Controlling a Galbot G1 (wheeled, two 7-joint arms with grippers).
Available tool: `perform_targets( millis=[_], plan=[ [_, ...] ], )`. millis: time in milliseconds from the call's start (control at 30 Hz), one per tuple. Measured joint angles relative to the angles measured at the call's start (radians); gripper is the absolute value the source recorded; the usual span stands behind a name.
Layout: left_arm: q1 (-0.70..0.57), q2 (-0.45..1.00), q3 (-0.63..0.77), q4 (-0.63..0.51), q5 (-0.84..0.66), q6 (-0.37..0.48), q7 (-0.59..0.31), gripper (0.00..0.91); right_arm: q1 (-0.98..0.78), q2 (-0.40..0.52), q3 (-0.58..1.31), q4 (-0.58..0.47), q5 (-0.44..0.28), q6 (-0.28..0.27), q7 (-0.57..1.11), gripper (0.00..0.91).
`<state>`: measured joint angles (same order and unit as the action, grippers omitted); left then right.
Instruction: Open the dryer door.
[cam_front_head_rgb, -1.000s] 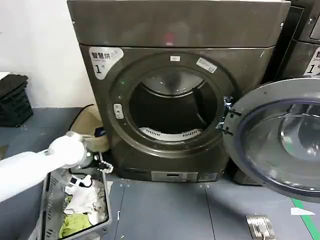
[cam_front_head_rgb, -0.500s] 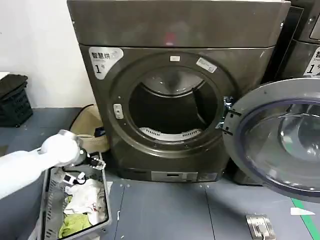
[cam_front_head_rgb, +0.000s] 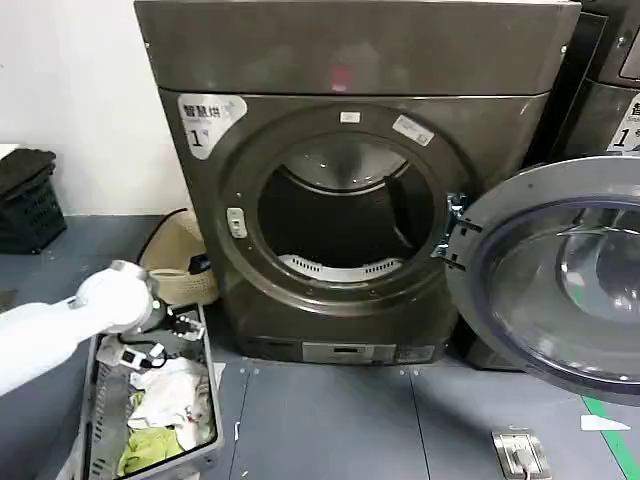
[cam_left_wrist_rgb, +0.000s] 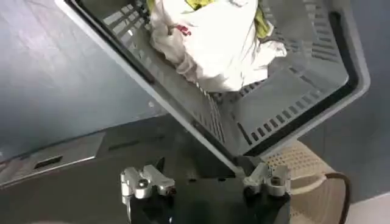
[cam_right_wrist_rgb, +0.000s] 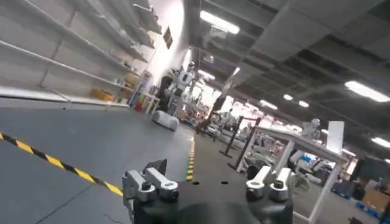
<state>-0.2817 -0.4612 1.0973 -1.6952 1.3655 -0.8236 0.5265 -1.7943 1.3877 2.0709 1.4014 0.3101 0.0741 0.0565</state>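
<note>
One left gripper (cam_front_head_rgb: 178, 322), fingers spread and empty, hovers over laundry basket (cam_front_head_rgb: 100, 400) beside wide-open dryer door (cam_front_head_rgb: 560, 275).

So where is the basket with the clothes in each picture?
Head view: the laundry basket sits on the floor at lower left, beside the dryer, under the left gripper.
Left wrist view: the laundry basket lies past the left gripper, which is open.
Right wrist view: not in this picture; the camera faces a warehouse room.
Shared landmark: the white clothes piled inside.
</note>
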Motion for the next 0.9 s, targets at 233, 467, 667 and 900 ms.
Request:
perform_targets(
  millis=[233,467,667,900],
  plan=[
    [0.002,-0.002,0.000,0.013,0.005,0.000,0.001,0.907,0.002,0.001,-0.002,0.000,-0.010,0.002,-0.002,0.907],
    [0.001,-0.001,0.000,0.027,0.008,0.000,0.002,0.907,0.006,0.000,-0.002,-0.004,-0.021,0.004,-0.002,0.907],
    [0.001,0.000,0.000,0.036,0.009,0.000,0.003,0.907,0.007,0.000,-0.002,-0.004,-0.022,0.004,-0.005,0.907],
    [0.001,0.002,0.000,0.042,0.009,0.000,0.003,0.907,0.007,0.001,-0.003,-0.002,-0.022,0.004,-0.008,0.907]
  ],
)
